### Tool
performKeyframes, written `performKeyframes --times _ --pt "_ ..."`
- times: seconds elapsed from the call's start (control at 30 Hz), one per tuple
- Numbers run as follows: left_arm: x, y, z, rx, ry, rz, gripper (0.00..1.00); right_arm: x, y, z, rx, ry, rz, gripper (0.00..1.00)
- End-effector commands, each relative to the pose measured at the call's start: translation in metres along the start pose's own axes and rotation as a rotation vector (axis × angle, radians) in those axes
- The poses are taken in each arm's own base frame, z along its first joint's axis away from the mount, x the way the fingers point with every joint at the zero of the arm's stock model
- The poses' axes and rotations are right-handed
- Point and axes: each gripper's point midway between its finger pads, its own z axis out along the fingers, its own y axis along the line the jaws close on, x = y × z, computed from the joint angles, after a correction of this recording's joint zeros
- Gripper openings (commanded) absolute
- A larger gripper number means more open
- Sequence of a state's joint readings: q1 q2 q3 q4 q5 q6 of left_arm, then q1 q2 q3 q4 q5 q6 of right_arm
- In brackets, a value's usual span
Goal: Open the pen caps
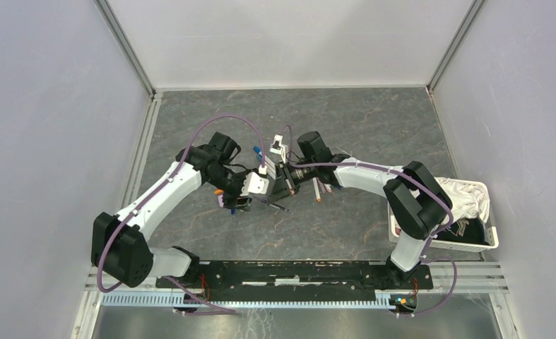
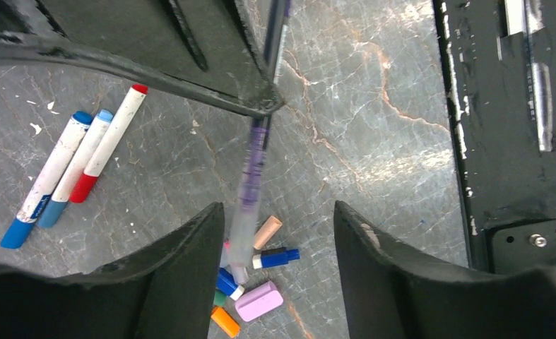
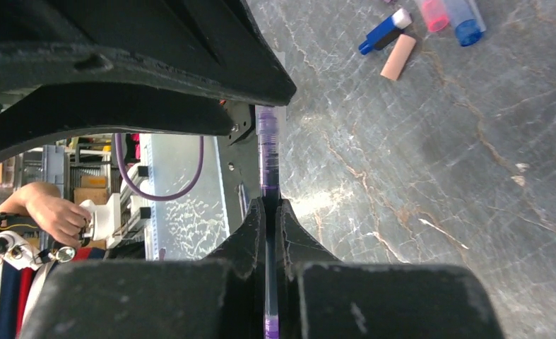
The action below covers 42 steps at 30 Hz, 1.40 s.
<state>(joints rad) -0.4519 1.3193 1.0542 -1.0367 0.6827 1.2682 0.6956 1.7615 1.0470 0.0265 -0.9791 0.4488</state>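
Purple and slim, the pen I'm working on is pinched in my right gripper, whose jaws are closed tight on its barrel above the middle of the grey marbled table. My left gripper faces it with its fingers spread well apart, one on each side of the pen's far end. The pen runs closer to the finger on the left of that wrist view, and I can't tell whether it touches. That end is blurred there, so I can't tell if a cap sits on it either.

On the table below the left gripper lies a small cluster of loose caps, blue, peach, lilac and orange, close together. Off to one side three pens lie side by side, two with blue ends and one with red. At the right edge of the table a white basket holds pale cloth.
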Motion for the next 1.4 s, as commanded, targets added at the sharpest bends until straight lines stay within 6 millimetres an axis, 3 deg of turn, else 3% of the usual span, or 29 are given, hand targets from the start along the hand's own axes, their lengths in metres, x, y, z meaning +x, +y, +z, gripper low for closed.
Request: performKeyframes --times 0.0,0.27,0.3,0.37,0.47,0.53,0.63,0.8,1.0,1.13,1.27,1.37 --pt "0.0 0.014 0.005 -0.053 0.024 0.043 0.61 -0.014 0.018 0.005 -0.068 -0.011 -0.052 0.0" --pt "0.003 0.012 0.011 -0.04 0.05 0.048 0.23 -0.013 0.022 0.011 -0.096 -0.019 -0.032 0.0" --pt "0.003 0.01 0.012 -0.035 0.054 0.052 0.18 -0.013 0.024 0.013 -0.101 -0.019 -0.032 0.04" --pt "0.003 0.009 0.012 -0.033 0.061 0.059 0.03 -0.011 0.025 0.019 -0.108 -0.009 -0.022 0.27" --pt "0.0 0.007 0.01 -0.03 0.066 0.071 0.02 -0.005 0.029 0.034 -0.137 0.037 -0.016 0.42" --pt "-0.002 0.008 0.01 -0.034 0.068 0.084 0.02 -0.001 0.029 0.043 -0.146 0.071 -0.013 0.46" --pt "-0.004 0.006 0.009 -0.032 0.075 0.103 0.02 -0.001 0.025 0.048 -0.144 0.084 -0.002 0.41" --pt "0.002 -0.001 0.008 -0.012 0.115 0.13 0.02 -0.002 0.018 0.046 -0.115 0.061 0.017 0.01" --pt "0.035 0.007 -0.006 -0.047 0.295 0.176 0.02 0.02 0.004 0.02 -0.068 0.052 0.047 0.0" --pt "0.068 0.03 -0.042 -0.108 0.4 0.183 0.02 0.053 -0.002 -0.002 -0.016 0.087 0.041 0.0" --pt "0.075 0.054 -0.071 -0.171 0.417 0.166 0.02 0.075 -0.011 -0.016 0.022 0.095 0.067 0.0" --pt "0.062 0.06 -0.068 -0.193 0.348 0.166 0.02 0.069 -0.014 -0.02 0.045 0.07 0.062 0.0"
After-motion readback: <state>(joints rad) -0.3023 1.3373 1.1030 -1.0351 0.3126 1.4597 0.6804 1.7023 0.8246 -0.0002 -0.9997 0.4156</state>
